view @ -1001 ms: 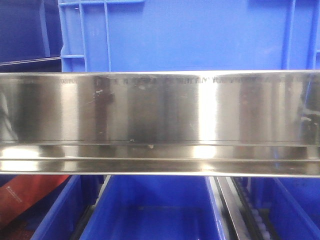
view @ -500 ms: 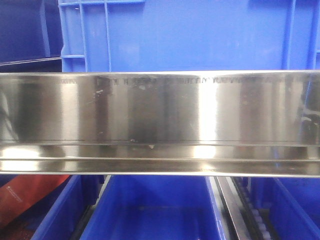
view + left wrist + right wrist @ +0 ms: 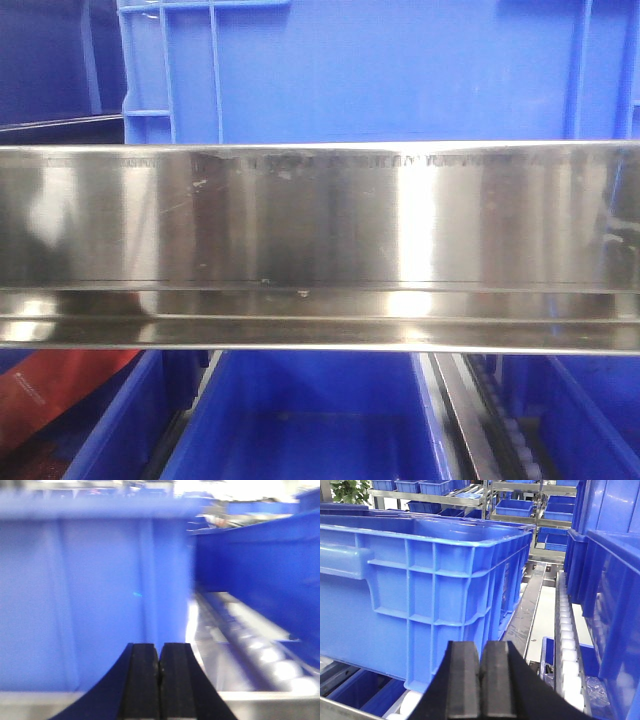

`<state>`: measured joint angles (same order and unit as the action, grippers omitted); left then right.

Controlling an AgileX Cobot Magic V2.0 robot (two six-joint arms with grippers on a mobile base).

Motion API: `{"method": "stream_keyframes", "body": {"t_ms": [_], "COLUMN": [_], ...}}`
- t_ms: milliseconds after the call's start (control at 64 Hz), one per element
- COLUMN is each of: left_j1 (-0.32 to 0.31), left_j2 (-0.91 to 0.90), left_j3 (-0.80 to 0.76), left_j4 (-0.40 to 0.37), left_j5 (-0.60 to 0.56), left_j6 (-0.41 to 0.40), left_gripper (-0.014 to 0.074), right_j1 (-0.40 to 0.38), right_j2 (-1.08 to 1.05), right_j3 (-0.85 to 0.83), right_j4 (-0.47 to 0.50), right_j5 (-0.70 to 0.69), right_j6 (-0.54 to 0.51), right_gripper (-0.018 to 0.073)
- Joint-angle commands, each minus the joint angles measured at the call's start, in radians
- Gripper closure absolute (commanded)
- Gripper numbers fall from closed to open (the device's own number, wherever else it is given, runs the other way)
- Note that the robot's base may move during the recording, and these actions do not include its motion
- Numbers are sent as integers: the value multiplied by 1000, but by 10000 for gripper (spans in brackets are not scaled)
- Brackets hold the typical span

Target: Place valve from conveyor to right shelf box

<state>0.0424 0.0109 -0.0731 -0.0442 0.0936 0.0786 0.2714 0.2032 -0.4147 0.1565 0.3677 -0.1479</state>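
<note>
The valve and the conveyor are out of view in every frame. My left gripper point(image 3: 159, 652) is shut with nothing between its black pads, close in front of a blue box wall point(image 3: 75, 595); that view is blurred. My right gripper point(image 3: 480, 652) is also shut and empty, facing the ribbed corner of a large blue shelf box point(image 3: 435, 580) that rests on white rollers. The front view is filled by a shiny steel shelf beam point(image 3: 320, 245), with a blue box point(image 3: 380, 70) above it and another blue box point(image 3: 310, 420) below.
A roller track point(image 3: 565, 645) runs back to the right of the large box, with more blue crates point(image 3: 610, 595) beside it. A red strip point(image 3: 45, 385) lies at the lower left under the beam. Metal rollers point(image 3: 255, 645) show right of the left gripper.
The front view holds almost still; only the reflections on the steel beam shift slightly at the left.
</note>
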Motion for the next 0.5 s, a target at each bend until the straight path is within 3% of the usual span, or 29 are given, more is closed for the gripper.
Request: {"method": "stream_keyframes", "body": {"t_ms": [0, 47, 485], "left_j1": [23, 23, 23], "left_j2": [-11, -11, -11], "left_j3": [73, 73, 73], "left_j4": [-8, -8, -8], "left_j5": [-127, -200, -190], "left_j6": [-3, -3, -3], "left_gripper": [708, 708, 708], "right_j1": [-5, -5, -5], "right_j2": [-5, -5, -5], "right_j3": [2, 2, 2], "right_j4": [-11, -11, -11], "right_j5": [-29, -29, -38], "right_j6": [-4, -4, -4], "right_gripper": [722, 722, 722]}}
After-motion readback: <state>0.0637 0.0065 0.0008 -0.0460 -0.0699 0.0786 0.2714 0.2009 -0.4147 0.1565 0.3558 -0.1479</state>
